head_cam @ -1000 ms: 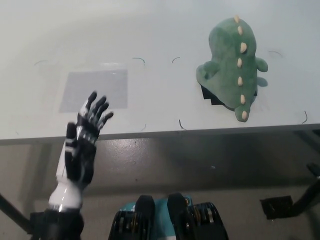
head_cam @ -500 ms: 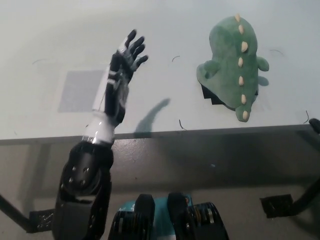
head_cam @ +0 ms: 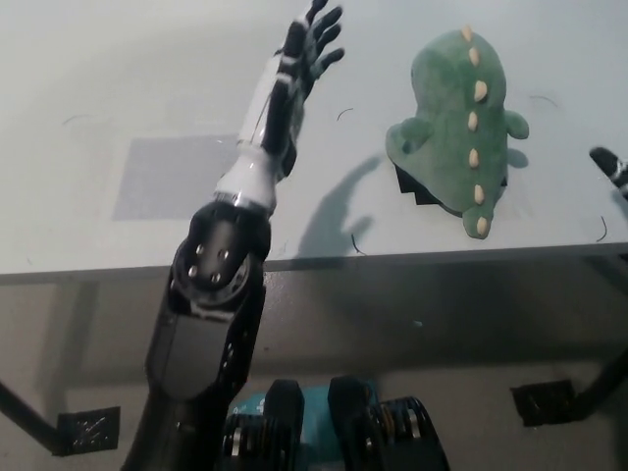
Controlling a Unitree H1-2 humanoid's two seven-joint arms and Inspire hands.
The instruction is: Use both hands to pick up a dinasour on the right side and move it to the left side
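A green plush dinosaur [head_cam: 459, 128] with cream spikes down its back lies on the right part of the white table [head_cam: 98, 78], partly over a small black marker. My left hand [head_cam: 306, 44] is stretched far forward above the table, fingers spread and open, to the left of the dinosaur with a gap between them. Only the tips of my right hand [head_cam: 610, 169] show at the right edge, just right of the dinosaur.
A pale grey rectangle [head_cam: 172, 177] is marked on the left part of the table. Thin black corner marks surround the middle area. The table's front edge [head_cam: 392, 260] runs across the picture, with dark floor below it.
My left arm has reached forward and to the right, from near the table's front edge to beside the dinosaur. My right hand's tips have come up into view at the right edge.
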